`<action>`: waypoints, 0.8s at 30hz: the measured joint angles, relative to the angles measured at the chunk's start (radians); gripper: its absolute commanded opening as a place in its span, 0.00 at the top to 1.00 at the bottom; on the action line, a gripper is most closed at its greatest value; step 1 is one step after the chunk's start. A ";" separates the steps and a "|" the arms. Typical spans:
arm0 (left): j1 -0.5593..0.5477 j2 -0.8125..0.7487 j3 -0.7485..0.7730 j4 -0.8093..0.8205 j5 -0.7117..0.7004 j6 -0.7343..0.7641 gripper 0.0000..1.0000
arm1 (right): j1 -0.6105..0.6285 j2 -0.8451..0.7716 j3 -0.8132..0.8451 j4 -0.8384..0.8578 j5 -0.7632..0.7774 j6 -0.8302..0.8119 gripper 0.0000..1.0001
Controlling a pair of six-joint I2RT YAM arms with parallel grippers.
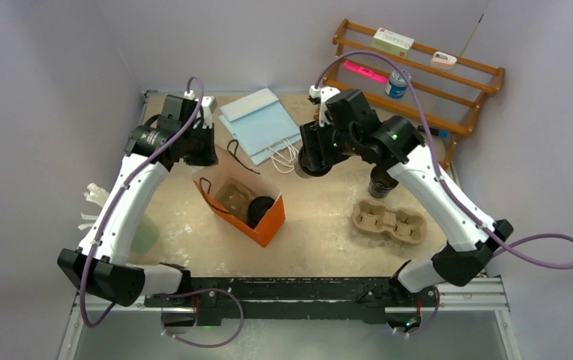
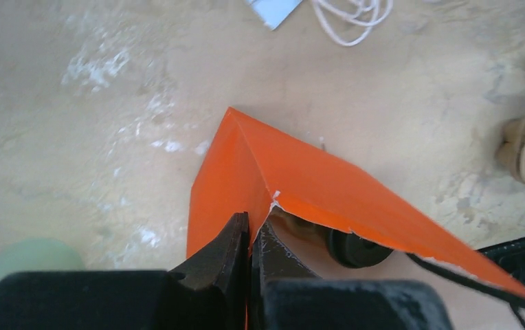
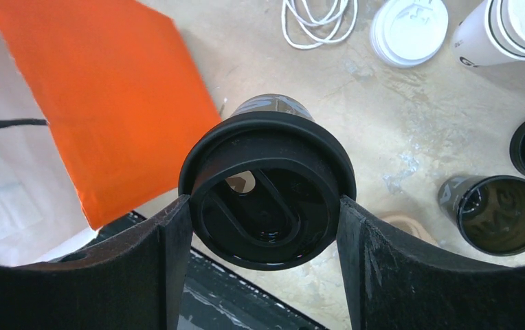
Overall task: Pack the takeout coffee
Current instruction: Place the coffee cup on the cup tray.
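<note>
An open orange paper bag (image 1: 265,217) stands left of centre, holding a brown pulp carrier with one lidded black cup (image 1: 262,210) in it. My left gripper (image 1: 198,154) is at the bag's far corner; in the left wrist view its jaws (image 2: 251,230) are shut on the torn rim of the orange bag (image 2: 294,179), and the black lid (image 2: 356,249) shows inside. My right gripper (image 1: 307,166) hangs to the right of the bag, closed on a lidded black takeout cup (image 3: 266,189) by the lid's sides. An unlidded black cup (image 3: 499,214) stands on the table.
A second pulp carrier (image 1: 388,221) lies at front right with a black cup (image 1: 381,184) behind it. Flat blue-white bags (image 1: 261,124) lie at the back. White lids (image 3: 409,27) and stacked white cups (image 3: 507,27) stand nearby. A wooden rack (image 1: 418,67) fills the back right corner.
</note>
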 measured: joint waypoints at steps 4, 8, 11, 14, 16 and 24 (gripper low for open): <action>-0.069 -0.003 -0.005 0.080 0.039 0.000 1.00 | 0.000 -0.033 0.074 -0.029 -0.032 0.002 0.71; -0.154 0.021 -0.005 0.155 0.066 -0.007 1.00 | 0.000 -0.034 0.205 -0.041 -0.068 0.001 0.72; -0.185 0.082 0.014 0.188 0.084 -0.007 1.00 | 0.000 -0.037 0.270 -0.048 -0.102 -0.001 0.73; -0.193 0.147 0.040 0.202 0.090 -0.007 1.00 | 0.000 -0.041 0.298 -0.050 -0.151 -0.004 0.74; -0.197 0.179 0.062 0.198 0.092 -0.007 1.00 | 0.003 -0.047 0.307 -0.047 -0.191 -0.006 0.75; -0.202 0.277 0.243 0.080 0.072 -0.027 1.00 | 0.089 -0.041 0.384 0.014 -0.332 -0.007 0.76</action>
